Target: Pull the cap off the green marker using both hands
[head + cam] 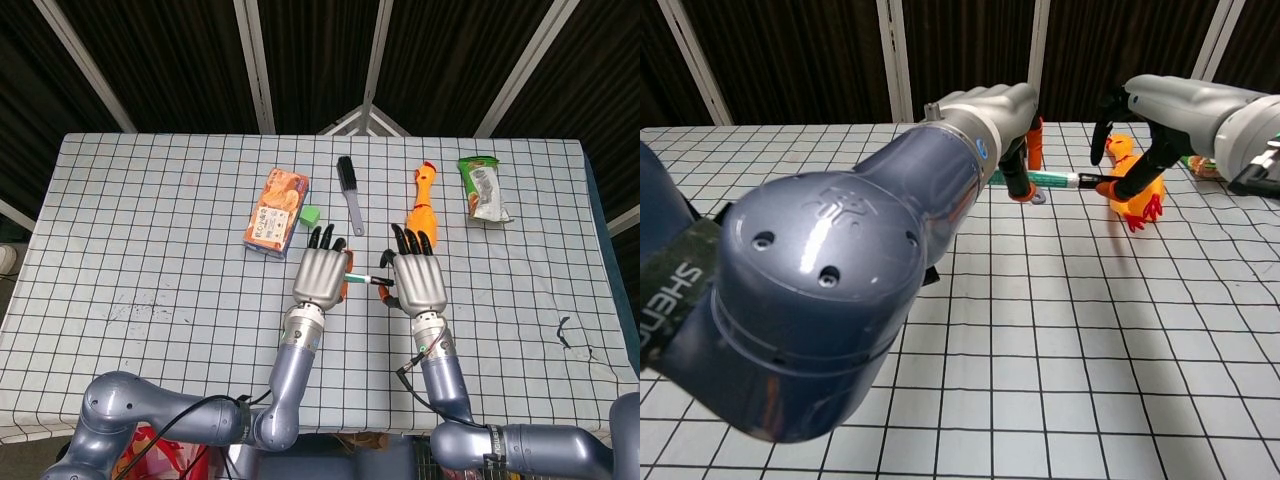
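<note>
Clutter rings the hands: orange box [275, 212] and green block [310, 214] at eleven o'clock, brush [349, 193] at twelve, rubber chicken [422, 201] and green packet [483, 189] at one to two. Left hand [321, 272] grips the green marker [361, 279] at mid-surface; right hand [417, 277] pinches its far end. Checked cloth covers the surface [150, 240], dark slatted wall behind. Chest view, half blocked by the left arm [850, 290], shows the marker raised off the cloth.
</note>
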Robot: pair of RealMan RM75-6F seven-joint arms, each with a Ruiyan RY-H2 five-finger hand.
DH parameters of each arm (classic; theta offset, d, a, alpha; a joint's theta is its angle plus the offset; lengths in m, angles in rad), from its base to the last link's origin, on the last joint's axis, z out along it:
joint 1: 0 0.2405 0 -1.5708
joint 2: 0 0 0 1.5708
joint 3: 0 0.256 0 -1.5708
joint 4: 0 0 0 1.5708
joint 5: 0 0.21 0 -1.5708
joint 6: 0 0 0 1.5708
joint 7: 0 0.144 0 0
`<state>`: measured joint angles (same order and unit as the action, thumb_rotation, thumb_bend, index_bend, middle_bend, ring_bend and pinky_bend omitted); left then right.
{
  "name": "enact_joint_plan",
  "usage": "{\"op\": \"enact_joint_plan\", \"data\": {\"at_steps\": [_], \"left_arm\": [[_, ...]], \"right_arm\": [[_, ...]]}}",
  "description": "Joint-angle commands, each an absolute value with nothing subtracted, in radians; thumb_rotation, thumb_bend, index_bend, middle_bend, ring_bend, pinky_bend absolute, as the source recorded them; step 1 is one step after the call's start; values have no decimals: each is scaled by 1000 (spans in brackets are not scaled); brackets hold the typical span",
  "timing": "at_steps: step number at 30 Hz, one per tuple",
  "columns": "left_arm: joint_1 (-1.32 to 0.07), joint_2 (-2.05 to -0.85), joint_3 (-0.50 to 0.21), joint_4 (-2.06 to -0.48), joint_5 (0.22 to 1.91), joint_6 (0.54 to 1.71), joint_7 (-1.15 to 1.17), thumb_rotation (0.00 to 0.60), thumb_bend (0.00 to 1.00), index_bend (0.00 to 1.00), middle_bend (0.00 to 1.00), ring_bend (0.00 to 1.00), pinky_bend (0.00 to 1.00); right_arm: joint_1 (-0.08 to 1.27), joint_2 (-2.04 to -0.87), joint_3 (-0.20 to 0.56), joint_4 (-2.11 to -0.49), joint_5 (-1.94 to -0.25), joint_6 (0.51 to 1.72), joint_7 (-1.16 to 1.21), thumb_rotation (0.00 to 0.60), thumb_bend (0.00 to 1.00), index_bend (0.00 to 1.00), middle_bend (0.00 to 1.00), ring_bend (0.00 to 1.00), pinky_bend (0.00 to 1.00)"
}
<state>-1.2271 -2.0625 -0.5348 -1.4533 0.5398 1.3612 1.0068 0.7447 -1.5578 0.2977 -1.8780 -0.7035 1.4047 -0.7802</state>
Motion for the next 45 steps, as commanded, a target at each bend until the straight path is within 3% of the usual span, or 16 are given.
{"op": "enact_joint_plan", "data": {"at_steps": [1, 20, 45], "left_arm": [[-1225, -2061, -533, -1459, 543, 1366, 1008, 600, 526, 554, 232, 0, 0], [-1206, -2044, -529, -1490, 555, 1392, 1007, 600, 526, 557, 234, 0, 0], [-1211, -2060, -525, -1463, 551, 1373, 1007, 600, 526, 559, 235, 0, 0]], "right_arm": [[745, -1558, 295, -1880, -703, 1405, -781, 600, 346, 457, 48, 58, 36], [758, -1573, 295, -1873, -716, 1399, -783, 600, 352, 605, 48, 61, 36], [756, -1565, 301, -1882, -687, 1417, -803, 600, 351, 490, 48, 61, 36]]}}
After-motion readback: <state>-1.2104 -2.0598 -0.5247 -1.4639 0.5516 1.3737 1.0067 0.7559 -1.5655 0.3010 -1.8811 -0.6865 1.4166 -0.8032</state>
